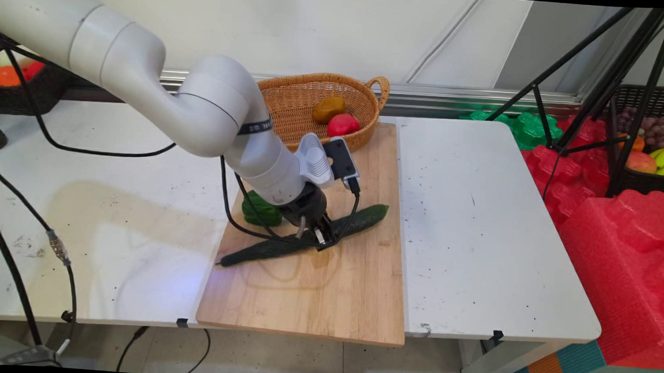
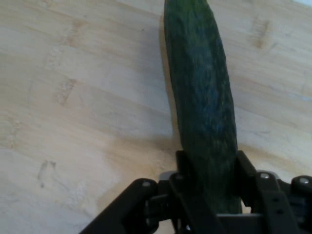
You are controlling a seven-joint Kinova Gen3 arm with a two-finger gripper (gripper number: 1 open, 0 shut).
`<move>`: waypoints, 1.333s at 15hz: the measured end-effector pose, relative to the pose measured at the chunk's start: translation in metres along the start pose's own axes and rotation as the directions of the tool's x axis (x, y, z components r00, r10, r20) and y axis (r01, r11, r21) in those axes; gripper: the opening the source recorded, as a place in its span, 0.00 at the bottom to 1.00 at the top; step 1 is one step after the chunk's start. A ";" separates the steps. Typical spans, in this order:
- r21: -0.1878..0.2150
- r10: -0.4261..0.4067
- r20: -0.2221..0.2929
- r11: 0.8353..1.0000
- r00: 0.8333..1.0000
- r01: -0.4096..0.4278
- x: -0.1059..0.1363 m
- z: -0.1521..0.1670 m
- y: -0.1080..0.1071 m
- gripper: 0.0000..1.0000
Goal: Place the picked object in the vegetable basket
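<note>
The gripper (image 1: 313,234) is down on the wooden cutting board (image 1: 326,300), and it's got its two fingers (image 2: 183,168) clamped on either side of a long dark green cucumber (image 1: 283,243). The hand view makes it pretty clear: the cucumber (image 2: 204,107) runs straight up from between the fingers, lying flat against the board's pale wood grain (image 2: 87,97). In the main view the cucumber lies diagonally across the board, one end pointing toward the board's left edge and the other up toward its right side, with the gripper grabbing it around the middle. Just behind the gripper, partly hidden by the arm, there's a green pepper-looking thing (image 1: 258,208) sitting on the board too. At the far end of the board sits a wicker basket (image 1: 300,94) with a brownish item (image 1: 328,109) and a red one (image 1: 343,124) inside. The board itself rests on the white table (image 1: 477,228), hanging a bit over the near edge. Black cables (image 1: 234,204) droop from the arm right beside the cucumber.
</note>
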 end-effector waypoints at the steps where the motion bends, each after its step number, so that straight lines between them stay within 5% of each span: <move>1: 0.005 -0.006 -0.005 1.000 1.000 0.006 0.000 -0.004 0.000 0.00; 9: 0.050 -0.050 -0.123 0.997 0.991 0.057 0.015 -0.072 -0.010 0.00; 14: 0.109 -0.095 -0.210 0.987 0.973 0.120 0.031 -0.117 -0.035 0.00; 20: 0.229 -0.187 -0.303 0.938 0.934 0.262 0.054 -0.146 -0.101 0.00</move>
